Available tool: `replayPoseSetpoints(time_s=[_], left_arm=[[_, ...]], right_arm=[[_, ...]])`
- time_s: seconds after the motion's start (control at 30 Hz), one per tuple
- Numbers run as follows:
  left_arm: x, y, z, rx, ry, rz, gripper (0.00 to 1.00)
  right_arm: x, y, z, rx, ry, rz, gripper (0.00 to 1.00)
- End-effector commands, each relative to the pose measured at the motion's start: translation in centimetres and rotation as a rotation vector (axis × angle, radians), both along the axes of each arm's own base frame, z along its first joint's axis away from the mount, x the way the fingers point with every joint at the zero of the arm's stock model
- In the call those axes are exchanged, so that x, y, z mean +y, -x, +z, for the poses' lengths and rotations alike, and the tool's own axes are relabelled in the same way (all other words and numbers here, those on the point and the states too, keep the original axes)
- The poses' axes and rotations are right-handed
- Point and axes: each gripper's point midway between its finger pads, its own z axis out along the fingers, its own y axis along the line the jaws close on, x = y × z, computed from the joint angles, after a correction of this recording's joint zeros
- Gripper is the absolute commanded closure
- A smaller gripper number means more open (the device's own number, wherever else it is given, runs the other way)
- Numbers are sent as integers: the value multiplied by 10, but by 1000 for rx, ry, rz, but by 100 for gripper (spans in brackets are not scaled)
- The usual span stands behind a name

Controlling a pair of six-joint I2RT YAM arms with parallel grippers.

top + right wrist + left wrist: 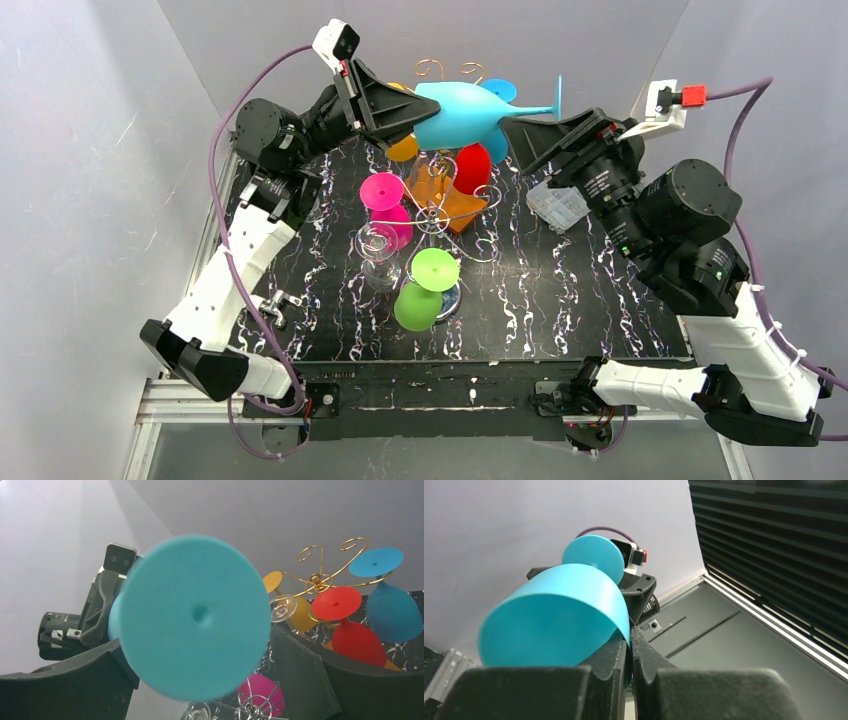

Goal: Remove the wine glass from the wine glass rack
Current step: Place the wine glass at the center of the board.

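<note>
Above the rack (320,578), toward the back of the table (600,300): one cyan wine glass (465,110). It lies on its side in the air, bowl mouth to the left and foot to the right, clear of the gold scroll arms.

Left gripper (420,110): clamped on the bowl's rim, with the thin wall pinched between the closed fingers.

Right gripper (515,130): fingers spread wide, flanking the stem and foot. I can make out no contact.

Handling, by my estimate: matte and opaque, likely plastic. That would make it light, fairly stiff and not very breakable, but smooth. A rim pinch carries the whole length from one edge, so the glass may swing or slip about that point, and the thin wall might give a little. A better hold would be the stem just under the bowl, where the open fingers could close squarely.

Also on or about the rack: red glass (357,640), blue glass (392,612), pink glass (385,195), green glass (425,290).

Task state, as judged: the glass is off the rack but not yet set down.
</note>
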Motion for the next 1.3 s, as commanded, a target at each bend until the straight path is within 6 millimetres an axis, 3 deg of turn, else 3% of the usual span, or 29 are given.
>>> replayPoseSetpoints(time_s=[0.0, 0.2, 0.43, 0.6, 0.9, 1.0, 1.27], left_arm=[[27, 27, 29, -137, 12, 123, 100], [41, -3, 0, -139, -204, 405, 100], [70, -24, -9, -181, -395, 664, 100], [119, -47, -22, -190, -610, 960, 100], [227, -82, -73, -104, -1125, 1438, 100], [255, -94, -94, -35, -1266, 1510, 100], [295, -128, -166, 225, -1448, 1457, 100]], right_arm=[[-10, 2, -2, -21, 11, -28, 2], [-7, 6, -6, -29, 21, 4, 2], [5, 4, -26, 1, 95, 34, 2], [12, -1, -48, 36, 201, 36, 2], [28, -7, -94, 125, 398, 63, 2], [25, -8, -97, 122, 423, 56, 2], [31, -6, -107, 117, 463, 89, 2]])
